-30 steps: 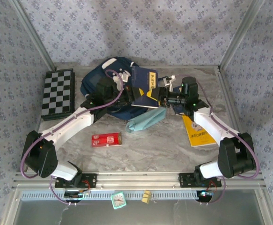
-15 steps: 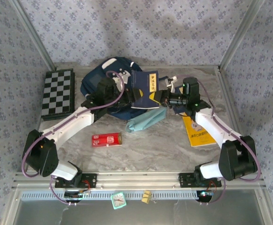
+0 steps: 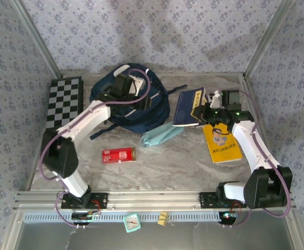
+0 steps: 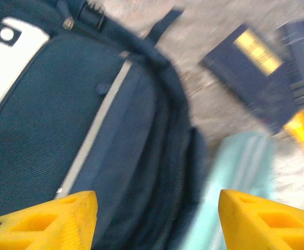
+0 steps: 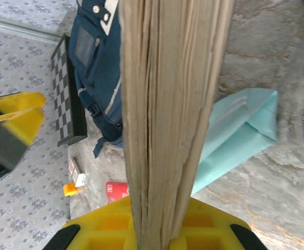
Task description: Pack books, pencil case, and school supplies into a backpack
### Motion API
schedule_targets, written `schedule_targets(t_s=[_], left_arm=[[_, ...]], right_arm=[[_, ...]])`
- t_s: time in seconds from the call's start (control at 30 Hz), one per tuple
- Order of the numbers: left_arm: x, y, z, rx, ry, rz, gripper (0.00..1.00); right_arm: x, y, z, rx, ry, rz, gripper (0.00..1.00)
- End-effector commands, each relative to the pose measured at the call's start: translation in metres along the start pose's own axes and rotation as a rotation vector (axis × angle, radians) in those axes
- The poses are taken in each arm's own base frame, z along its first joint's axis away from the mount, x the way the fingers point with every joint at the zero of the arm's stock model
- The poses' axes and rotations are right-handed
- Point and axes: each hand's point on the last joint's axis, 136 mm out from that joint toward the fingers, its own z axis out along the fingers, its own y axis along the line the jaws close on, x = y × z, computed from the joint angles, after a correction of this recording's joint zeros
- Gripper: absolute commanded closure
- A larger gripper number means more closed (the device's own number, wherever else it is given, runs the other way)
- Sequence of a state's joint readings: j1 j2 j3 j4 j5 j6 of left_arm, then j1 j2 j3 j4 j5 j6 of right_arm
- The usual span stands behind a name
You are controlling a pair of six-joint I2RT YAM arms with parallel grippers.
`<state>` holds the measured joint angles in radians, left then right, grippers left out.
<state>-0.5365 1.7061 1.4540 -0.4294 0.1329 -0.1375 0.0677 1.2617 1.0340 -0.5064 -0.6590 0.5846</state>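
While overhead shows the cover of the navy book (image 3: 188, 107), right wrist shows its page edges inside the clamped right pincer (image 3: 205, 111); left pincer (image 4: 157, 208) apart over backpack (image 4: 47, 120).

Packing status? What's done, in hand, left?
Done: nothing visibly inside the backpack. In hand: the right gripper is shut on a navy book, held clear of the bag; the left gripper hangs open over the backpack. Left: that book, plus the yellow book, teal pencil case and red box lying on the table.
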Motion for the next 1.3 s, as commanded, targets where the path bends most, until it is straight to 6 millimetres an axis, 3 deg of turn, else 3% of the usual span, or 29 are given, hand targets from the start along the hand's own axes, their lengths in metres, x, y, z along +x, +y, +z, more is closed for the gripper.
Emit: schedule_targets(t_s=[0.0,0.1,0.27,0.6,0.77,0.9,1.03,1.2,1.27], left_arm=[[0.030,0.034,0.021,-0.156,0.165,0.188,0.37],[0.035,0.047,0.038,-0.188,0.226,0.220,0.37],[0.045,0.041,0.066,-0.120,0.262,0.270,0.35],[0.044,0.035,0.114,-0.055,0.299,0.334,0.26],[0.045,0.033,0.127,-0.044,0.306,0.357,0.23],[0.053,0.019,0.128,-0.017,0.335,0.398,0.16],[0.058,0.022,0.135,-0.041,0.331,0.399,0.15],[0.048,0.049,0.140,-0.122,0.292,0.353,0.26],[0.045,0.050,0.138,-0.093,0.289,0.333,0.41]], right_arm=[[0.005,-0.004,-0.009,0.018,-0.001,-0.025,0.97],[0.003,-0.008,-0.009,0.021,-0.004,-0.009,0.97],[-0.003,-0.012,-0.007,0.012,-0.006,0.022,0.97],[-0.011,-0.010,-0.004,-0.004,-0.009,0.050,0.96],[-0.012,-0.014,-0.002,0.007,-0.008,0.055,0.97],[-0.013,-0.015,0.002,0.006,0.001,0.058,0.96],[-0.015,-0.014,0.005,-0.004,0.009,0.058,0.97],[-0.015,-0.018,0.008,0.001,0.019,0.064,0.98],[-0.015,-0.018,0.008,-0.002,0.017,0.067,0.98]])
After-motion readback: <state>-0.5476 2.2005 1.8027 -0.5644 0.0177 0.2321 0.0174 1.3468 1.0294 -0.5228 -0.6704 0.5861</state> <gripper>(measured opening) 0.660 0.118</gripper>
